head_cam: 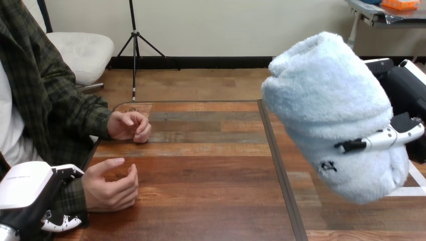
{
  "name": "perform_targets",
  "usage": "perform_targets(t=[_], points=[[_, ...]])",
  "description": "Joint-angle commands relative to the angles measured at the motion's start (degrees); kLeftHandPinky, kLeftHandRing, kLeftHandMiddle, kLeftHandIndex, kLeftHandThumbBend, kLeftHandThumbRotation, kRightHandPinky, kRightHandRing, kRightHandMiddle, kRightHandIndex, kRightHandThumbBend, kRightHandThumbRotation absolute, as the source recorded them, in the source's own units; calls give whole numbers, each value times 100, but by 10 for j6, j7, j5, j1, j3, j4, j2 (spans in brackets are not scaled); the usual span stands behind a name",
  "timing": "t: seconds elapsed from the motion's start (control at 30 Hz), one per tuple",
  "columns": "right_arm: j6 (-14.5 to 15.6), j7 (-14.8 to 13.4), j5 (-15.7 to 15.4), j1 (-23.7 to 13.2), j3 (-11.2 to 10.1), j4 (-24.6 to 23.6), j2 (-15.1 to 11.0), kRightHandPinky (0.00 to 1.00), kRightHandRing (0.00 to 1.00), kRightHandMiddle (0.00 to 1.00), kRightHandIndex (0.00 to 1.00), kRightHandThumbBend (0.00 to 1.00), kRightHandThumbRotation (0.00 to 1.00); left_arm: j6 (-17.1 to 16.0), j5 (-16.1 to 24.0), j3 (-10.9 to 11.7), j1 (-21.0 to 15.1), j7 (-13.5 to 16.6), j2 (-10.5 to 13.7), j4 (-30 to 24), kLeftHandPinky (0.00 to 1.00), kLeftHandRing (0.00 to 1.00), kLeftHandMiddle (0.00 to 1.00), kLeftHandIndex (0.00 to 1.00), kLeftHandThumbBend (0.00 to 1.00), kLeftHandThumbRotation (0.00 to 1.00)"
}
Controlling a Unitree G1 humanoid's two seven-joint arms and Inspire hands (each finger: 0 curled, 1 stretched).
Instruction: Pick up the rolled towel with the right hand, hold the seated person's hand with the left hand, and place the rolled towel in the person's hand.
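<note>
A light-blue fluffy rolled towel (331, 110) hangs in the air at the right, well above the table. My right hand (408, 95) is shut on it from the right side, with one black-and-white finger (383, 140) lying across its front. At the bottom left my left hand (27, 187) sits at the person's sleeved wrist (73, 197), thumb over the top and fingers (61, 222) curled underneath. The person's nearer hand (111, 185) rests on its edge on the table, loosely cupped and holding nothing. Their farther hand (129, 125) lies curled on the table behind it.
The wooden table (211, 165) has a dark seam (279, 165) running front to back between the person's hands and the towel. The person's arms take up the left edge.
</note>
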Motion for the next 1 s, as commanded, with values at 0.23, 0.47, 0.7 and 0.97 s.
perform_targets(t=[0.23,0.47,0.7,0.97], points=[[12,28,41,-16,-8,-35,-16,8,14,21,26,74,0,-16,12,-45,-45,74,-4,46,47,49,52,54,100,0],[13,37,42,-16,4,-38,-10,8,15,21,26,76,0,-29,7,-54,-49,103,-8,52,45,47,50,52,99,0],[18,38,37,-18,18,-41,-6,10,16,21,26,78,0,-38,7,-57,-49,135,-14,52,43,44,47,48,98,0],[24,30,34,-19,37,-51,4,11,17,22,26,80,0,-44,-4,-54,-41,155,-20,34,42,43,45,46,98,0]])
